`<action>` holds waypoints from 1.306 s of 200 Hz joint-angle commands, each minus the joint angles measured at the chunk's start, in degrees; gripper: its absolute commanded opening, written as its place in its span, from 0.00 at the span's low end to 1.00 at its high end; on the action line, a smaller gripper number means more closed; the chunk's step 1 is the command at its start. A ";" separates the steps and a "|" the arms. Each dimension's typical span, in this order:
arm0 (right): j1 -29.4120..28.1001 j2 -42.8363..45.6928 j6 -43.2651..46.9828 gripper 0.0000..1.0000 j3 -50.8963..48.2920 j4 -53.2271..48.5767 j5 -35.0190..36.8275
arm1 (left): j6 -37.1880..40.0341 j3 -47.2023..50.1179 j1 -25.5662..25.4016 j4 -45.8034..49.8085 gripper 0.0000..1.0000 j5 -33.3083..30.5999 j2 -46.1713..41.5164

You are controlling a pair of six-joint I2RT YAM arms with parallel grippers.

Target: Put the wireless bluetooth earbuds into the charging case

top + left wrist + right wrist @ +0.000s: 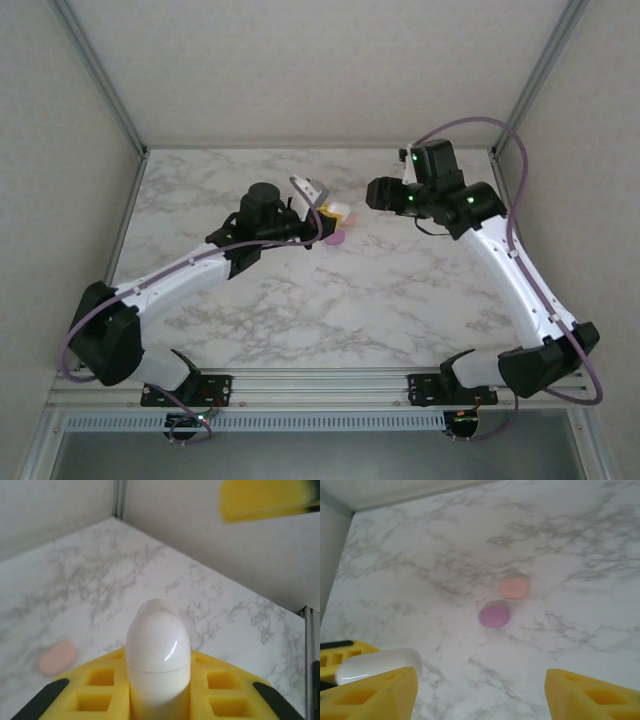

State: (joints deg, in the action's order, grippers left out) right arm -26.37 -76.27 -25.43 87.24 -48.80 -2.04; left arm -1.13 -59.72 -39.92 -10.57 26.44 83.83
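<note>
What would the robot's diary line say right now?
left fingers: shut on white case | right fingers: open, empty | purple earbud, peach earbud: lying on table

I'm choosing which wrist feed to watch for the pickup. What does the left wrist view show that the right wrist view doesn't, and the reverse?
Left wrist, not right: the seam line around the white case, close up in the left gripper. Right wrist, not left: the purple earbud. Both: the case, the peach earbud, the marble table.
</note>
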 commanded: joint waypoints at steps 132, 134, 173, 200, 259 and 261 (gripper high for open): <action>4.66 5.53 -7.34 0.70 -10.38 6.61 3.28 | -24.48 -10.85 -0.07 22.88 0.09 0.90 25.42; 4.60 5.52 -7.35 0.70 -10.48 6.61 3.23 | -24.63 -10.85 -0.07 22.83 0.10 0.90 25.55; 4.83 4.54 -7.88 0.70 -10.79 6.61 3.59 | -26.99 -9.70 0.02 22.53 0.14 -1.62 26.38; 4.92 3.75 -8.82 0.70 -10.57 6.08 3.56 | -29.17 -9.64 0.36 22.38 0.16 -2.26 27.50; 5.49 6.59 -9.07 0.72 -15.54 6.27 8.17 | -29.64 -9.04 0.62 25.33 0.32 -6.19 26.92; 5.59 6.58 -9.06 0.73 -15.64 6.19 8.32 | -29.64 -8.97 0.63 25.33 0.33 -6.28 26.91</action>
State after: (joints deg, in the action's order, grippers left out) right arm -21.56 -71.64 -33.95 73.56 -42.61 2.52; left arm -29.93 -69.10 -39.88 12.10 23.03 111.07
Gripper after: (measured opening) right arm 0.720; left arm 0.308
